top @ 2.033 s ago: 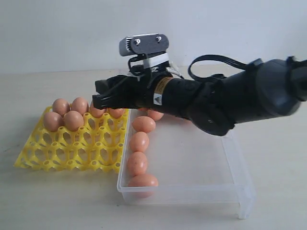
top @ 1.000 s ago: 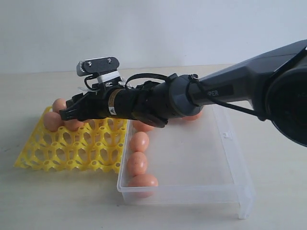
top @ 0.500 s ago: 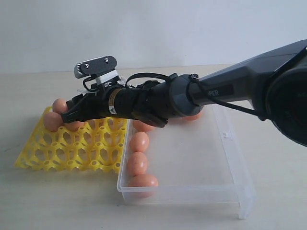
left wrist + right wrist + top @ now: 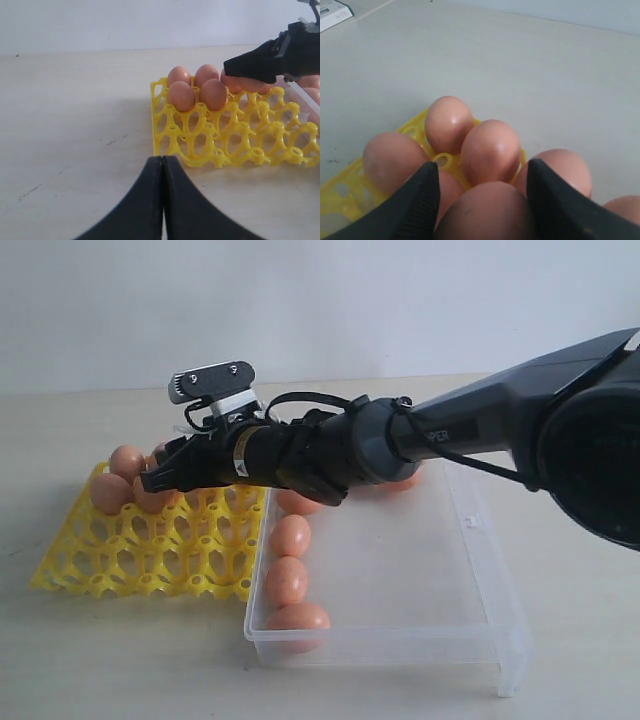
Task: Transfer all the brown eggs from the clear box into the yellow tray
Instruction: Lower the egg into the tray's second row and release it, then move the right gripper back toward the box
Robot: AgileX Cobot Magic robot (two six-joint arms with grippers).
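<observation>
My right gripper (image 4: 150,480) reaches across from the right and hangs over the back rows of the yellow tray (image 4: 130,550). It is shut on a brown egg (image 4: 485,210), which fills the gap between its black fingers (image 4: 420,200). Several brown eggs (image 4: 110,492) sit in the tray's back cups, close under and around the held one. In the clear box (image 4: 400,645), three eggs (image 4: 287,580) lie along the wall nearest the tray, and more are partly hidden behind the arm. My left gripper (image 4: 162,157) is shut and empty, over the table in front of the tray (image 4: 210,145).
The right arm's thick black forearm (image 4: 480,430) spans the back of the box. A small white object (image 4: 332,12) lies far off on the table. The tray's front rows (image 4: 150,570) hold nothing.
Over two seconds the right arm stretched left from the box's edge to above the tray's back cups, carrying the egg. In the last half second it shifted slightly right.
</observation>
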